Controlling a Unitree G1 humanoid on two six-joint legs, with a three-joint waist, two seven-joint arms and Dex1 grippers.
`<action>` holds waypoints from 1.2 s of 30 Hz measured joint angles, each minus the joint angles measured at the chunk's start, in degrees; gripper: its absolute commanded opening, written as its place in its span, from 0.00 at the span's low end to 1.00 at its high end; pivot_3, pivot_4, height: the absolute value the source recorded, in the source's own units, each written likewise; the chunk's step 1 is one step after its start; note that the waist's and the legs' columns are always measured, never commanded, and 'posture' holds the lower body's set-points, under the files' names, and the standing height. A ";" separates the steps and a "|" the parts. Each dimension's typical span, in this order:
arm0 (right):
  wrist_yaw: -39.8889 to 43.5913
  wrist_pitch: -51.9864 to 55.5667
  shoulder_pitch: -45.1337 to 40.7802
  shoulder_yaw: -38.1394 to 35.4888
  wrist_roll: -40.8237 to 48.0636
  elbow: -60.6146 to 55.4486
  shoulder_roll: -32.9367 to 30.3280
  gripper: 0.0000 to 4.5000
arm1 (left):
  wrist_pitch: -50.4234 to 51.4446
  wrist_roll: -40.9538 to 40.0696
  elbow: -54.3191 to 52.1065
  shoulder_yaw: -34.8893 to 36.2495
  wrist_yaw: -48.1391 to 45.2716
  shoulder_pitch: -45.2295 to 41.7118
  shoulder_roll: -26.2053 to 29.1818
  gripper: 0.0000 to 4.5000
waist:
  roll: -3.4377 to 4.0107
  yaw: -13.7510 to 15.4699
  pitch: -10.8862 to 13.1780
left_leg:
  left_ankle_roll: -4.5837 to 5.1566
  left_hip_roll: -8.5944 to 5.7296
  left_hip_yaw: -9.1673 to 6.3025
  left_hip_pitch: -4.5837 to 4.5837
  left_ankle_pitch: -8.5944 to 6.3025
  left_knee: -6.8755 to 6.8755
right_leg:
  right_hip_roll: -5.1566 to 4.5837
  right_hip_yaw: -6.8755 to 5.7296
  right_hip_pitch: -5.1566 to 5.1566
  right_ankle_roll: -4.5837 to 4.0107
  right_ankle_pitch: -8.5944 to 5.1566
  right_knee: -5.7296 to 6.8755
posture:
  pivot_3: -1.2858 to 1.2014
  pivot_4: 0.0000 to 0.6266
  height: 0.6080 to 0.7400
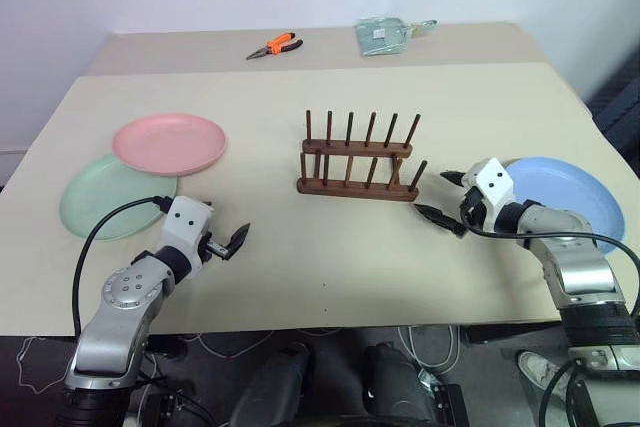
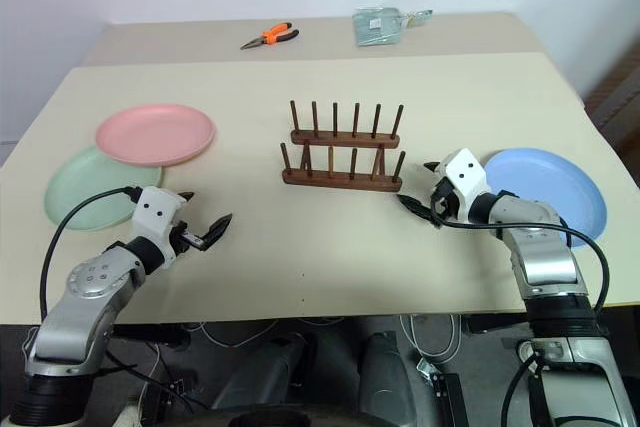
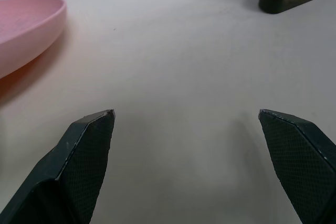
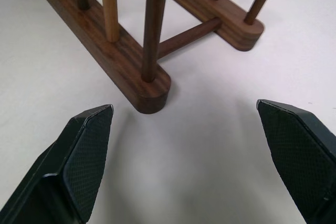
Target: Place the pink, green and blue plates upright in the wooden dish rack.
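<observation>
The wooden dish rack [image 1: 358, 162] stands empty in the middle of the table [image 1: 330, 277], its two dark rails running across between the arms and its thin pegs upright. All three plates lie flat. The blue plate [image 1: 565, 197] lies just behind and outboard of the right pincer [image 1: 445, 197], its rim close by the wrist, so the right arm is plainly the nearer one for it. That pincer stands wide open and empty, aimed at the rack's near-right rail end. The pink plate [image 1: 170, 143] overlaps the far rim of the green plate [image 1: 108, 197]; both lie ahead and outboard of the left pincer [image 1: 232, 241], likewise spread wide and holding nothing above bare table. The plates are round, shallow and matte, like plastic, with thin raised rims a finger could hook under. The tabletop is smooth pale beige.
</observation>
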 measured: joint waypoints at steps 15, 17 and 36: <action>-2.01 2.35 1.98 0.74 -0.93 -5.04 2.04 0.99 | -2.81 -1.09 11.41 -5.94 -9.86 -11.84 0.60 1.00 | -0.01 0.27 0.00 | 0.07 0.07 0.21 0.02 -0.05 0.03 | 0.05 0.11 -0.01 0.01 0.01 -0.04 | 0.52 0.24 1.00; -3.82 2.44 3.06 0.63 -1.08 -6.85 3.22 0.99 | -5.75 -0.84 18.77 -8.15 -13.90 -17.38 0.76 1.00 | -0.01 0.23 0.00 | 0.08 0.07 0.23 0.02 -0.05 0.04 | 0.05 0.12 -0.01 0.03 0.02 -0.03 | 0.52 0.24 1.00; -14.28 5.23 13.07 -0.56 -2.16 -20.80 5.69 1.00 | -30.17 6.94 66.69 -16.74 -32.22 -47.13 -12.43 0.17 | -0.08 -0.04 -0.06 | 0.24 0.03 0.36 0.06 -0.14 0.15 | 0.05 0.28 0.05 0.41 0.28 -0.13 | 0.52 0.24 1.00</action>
